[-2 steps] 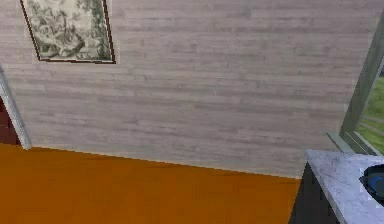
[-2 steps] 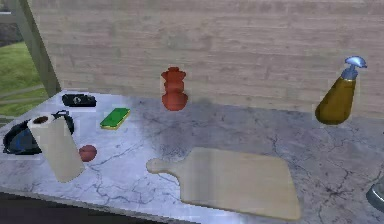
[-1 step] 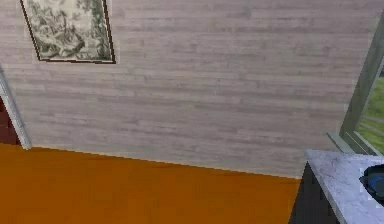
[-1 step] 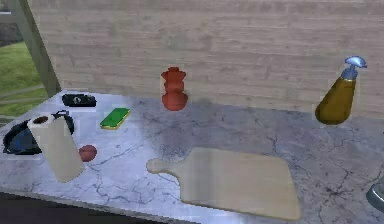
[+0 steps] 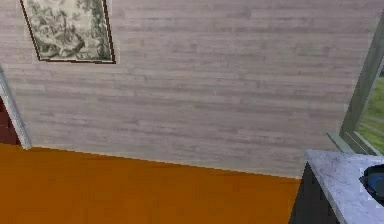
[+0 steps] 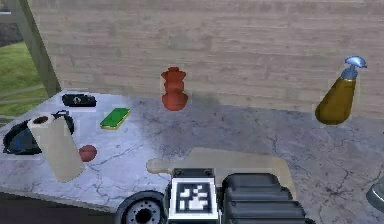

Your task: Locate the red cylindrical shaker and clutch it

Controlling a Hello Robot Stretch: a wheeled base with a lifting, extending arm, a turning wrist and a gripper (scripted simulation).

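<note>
looking out over a grey marbled counter (image 6: pixel 300 140) backed by a pale plank wall (image 6: pixel 220 40). finding the red cylindrical shaker (image 6: pixel 174 89) standing upright on the far part of that counter, a little left of the middle, close to the wall. seeing a green sponge (image 6: pixel 115 118) lying to its left and somewhat nearer, and a small black thing (image 6: pixel 77 99) lying farther left again. noticing a white paper towel roll (image 6: pixel 55 145) standing upright near the left end, with a small red round thing (image 6: pixel 88 152) just beside it on the right and a dark round thing (image 6: pixel 18 138) behind it at the left edge. spotting a pale wooden board (image 6: pixel 215 162) lying flat on the near part of the counter, nearer than the shaker and well apart from it. seeing an amber bottle (image 6: pixel 340 97) with a grey spray top standing far right. making out the gripper (image 6: pixel 140 210) as a dark body at the near bottom edge, left of a white marker square (image 6: pixel 195 197) and a dark ribbed block (image 6: pixel 260 200); failing to make out its fingers, so not being able to tell how they are standing or whether anything is being held. looking ahead, seeing an orange floor (image 5: pixel 120 185), a framed picture (image 5: pixel 68 30) hanging high on the left of the plank wall, a window (image 5: pixel 368 90) on the right.
</note>
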